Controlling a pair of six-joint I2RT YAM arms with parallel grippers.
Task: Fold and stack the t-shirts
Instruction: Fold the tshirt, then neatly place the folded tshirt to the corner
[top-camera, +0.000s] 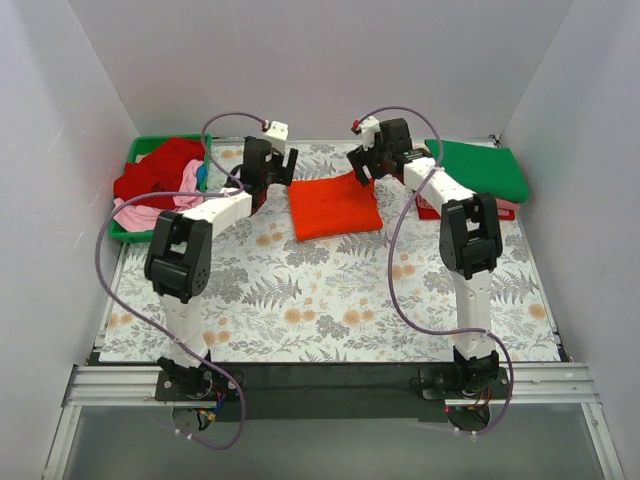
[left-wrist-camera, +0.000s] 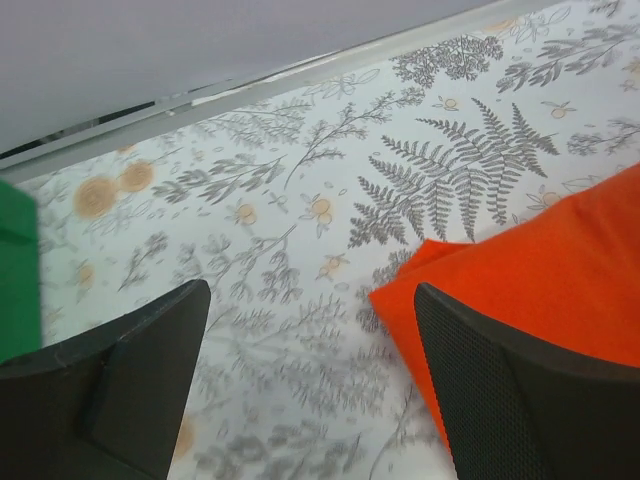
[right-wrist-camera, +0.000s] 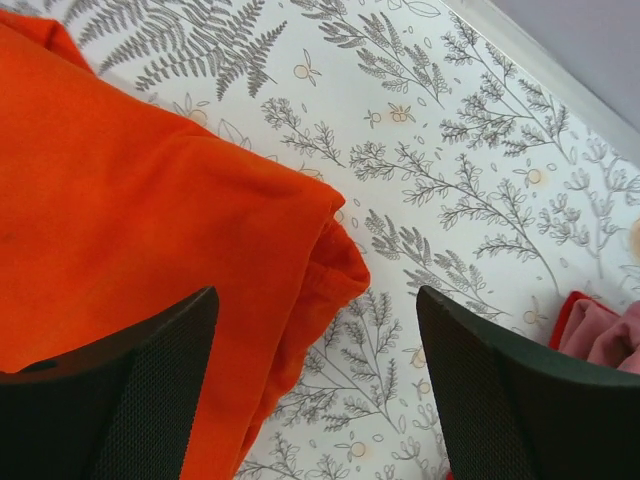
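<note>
No legible text, labels, brands or numbers in any view; tablecloth (top-camera: 330, 290) bears only fern-and-flower print

The top camera is looking down from above and behind my bases, taking in the whole fern-print table (top-camera: 330, 300). Each wrist camera is peering down close between my own fingers (left-wrist-camera: 130, 380): the left at one corner of the orange t-shirt (left-wrist-camera: 560, 270), the right at another. All three are sharing that shirt.

Orange t-shirt (top-camera: 335, 208): soft matt cloth. Table cover (top-camera: 330, 300): smooth, matt. Tray (top-camera: 128, 238): plastic.
</note>
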